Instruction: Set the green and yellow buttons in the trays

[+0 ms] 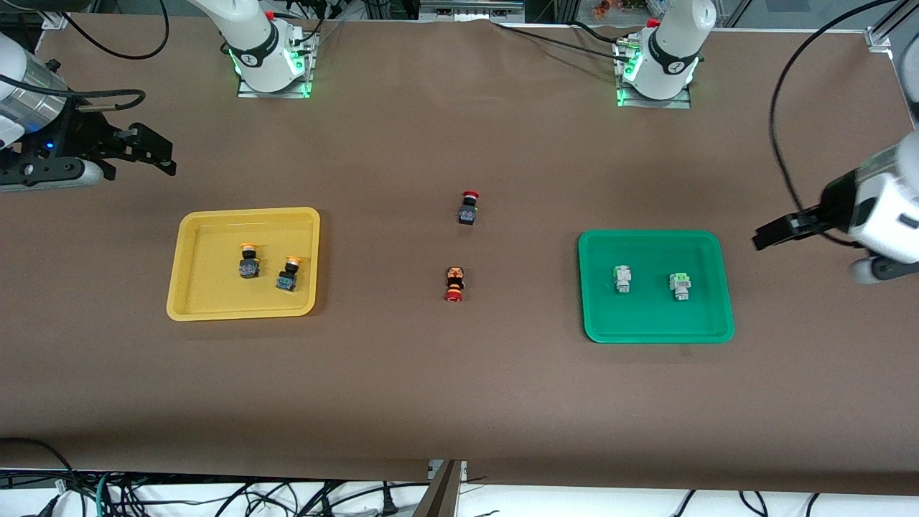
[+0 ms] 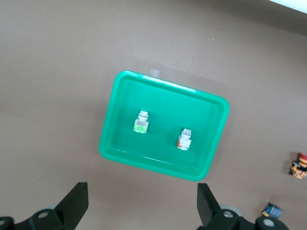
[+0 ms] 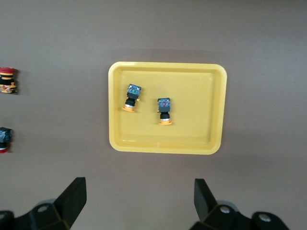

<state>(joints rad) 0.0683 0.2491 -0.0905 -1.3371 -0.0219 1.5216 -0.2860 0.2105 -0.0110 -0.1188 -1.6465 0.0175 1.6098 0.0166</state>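
both pairs of fingers stand spread wide and hold nothing. the left gripper (image 2: 139, 208) hangs in the air at the left arm's end of the table, its dark fingers (image 2: 76, 203) parted with bare brown cloth between them, the green tray just ahead of them. the right gripper (image 3: 139, 203) hangs at the right arm's end, fingers (image 3: 74, 196) equally parted, the yellow tray lying ahead of them.

the table (image 1: 459, 388) is covered in brown cloth. there are two trays, both shallow rectangles with rounded corners and raised rims: one yellow tray (image 1: 188, 287) near the right gripper, one green tray (image 1: 650, 330) near the left gripper, well apart from each other.

six buttons in all. two yellow buttons (image 1: 249, 261) with black-and-blue bodies and round orange-yellow caps lie side by side in the yellow tray, close together but apart. two green buttons (image 1: 679, 285), whitish with pale green caps, lie in the green tray, apart from each other. two red buttons (image 1: 469, 207) with black bodies sit on the cloth between the trays, well away from both sets of fingers, one nearer the front camera than the other.
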